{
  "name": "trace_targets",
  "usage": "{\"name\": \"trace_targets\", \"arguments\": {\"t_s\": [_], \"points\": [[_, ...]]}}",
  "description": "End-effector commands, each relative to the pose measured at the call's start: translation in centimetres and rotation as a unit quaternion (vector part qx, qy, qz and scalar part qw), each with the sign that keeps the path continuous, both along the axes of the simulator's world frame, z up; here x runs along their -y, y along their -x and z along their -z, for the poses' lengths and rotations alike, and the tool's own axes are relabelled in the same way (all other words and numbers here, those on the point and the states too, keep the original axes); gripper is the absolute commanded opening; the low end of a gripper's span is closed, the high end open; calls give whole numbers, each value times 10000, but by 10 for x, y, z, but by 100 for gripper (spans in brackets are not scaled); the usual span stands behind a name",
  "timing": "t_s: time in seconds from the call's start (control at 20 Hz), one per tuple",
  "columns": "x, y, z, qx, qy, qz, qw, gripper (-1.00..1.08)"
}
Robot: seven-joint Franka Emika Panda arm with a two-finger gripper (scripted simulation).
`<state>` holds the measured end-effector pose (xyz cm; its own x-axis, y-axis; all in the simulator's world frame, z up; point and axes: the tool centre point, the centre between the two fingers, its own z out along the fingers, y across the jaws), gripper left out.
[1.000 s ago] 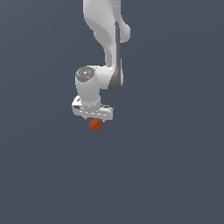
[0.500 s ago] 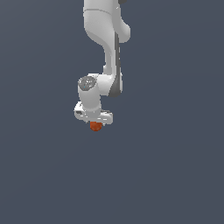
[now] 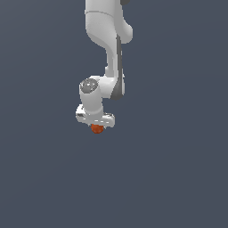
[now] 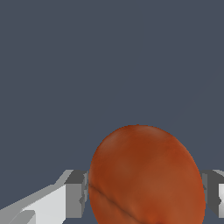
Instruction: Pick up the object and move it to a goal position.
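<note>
Below the white arm [image 3: 109, 53], at about six o'clock from its grey-capped wrist joint, the gripper [image 3: 96, 126] hangs over a plain dark slate-blue background [image 3: 178, 169] and holds the ball [image 3: 97, 128]. Seen from the exterior view, the arm comes down from twelve o'clock at the top edge, narrows past a dark seam along its lower link, and ends in a broad white hand piece whose long side runs roughly from nine o'clock to three o'clock, tilted a little down toward three. The ball is a small red-orange sphere, narrower than that hand piece, and it sits tucked just under the middle of it, with only its lower half showing beneath the white body. Nothing else lies near it in that view, and whether the ball rests on any surface cannot be told, since the background gives no edge or shadow. The wrist view brings the ball [image 4: 146, 177] up close: its mottled orange-red skin carries a thin dark line across the lower part, and a grey finger pad [image 4: 78, 194] presses against one side while a second grey pad meets the opposite side, so the gripper [image 4: 146, 192] is clamped on the ball with both pads touching it.
</note>
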<state>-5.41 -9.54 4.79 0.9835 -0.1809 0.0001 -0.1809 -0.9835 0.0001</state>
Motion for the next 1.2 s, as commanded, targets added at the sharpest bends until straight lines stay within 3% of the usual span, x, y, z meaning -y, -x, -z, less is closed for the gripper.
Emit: {"name": "trace_targets", "arguments": {"t_s": [0.0,0.6,1.15], "points": [[0,0,1,-1,0,-1,10000,-100],[0,1,-22,2,0,0,10000,-100],[3,6,-109,2,-2,2,10000,-100]]}}
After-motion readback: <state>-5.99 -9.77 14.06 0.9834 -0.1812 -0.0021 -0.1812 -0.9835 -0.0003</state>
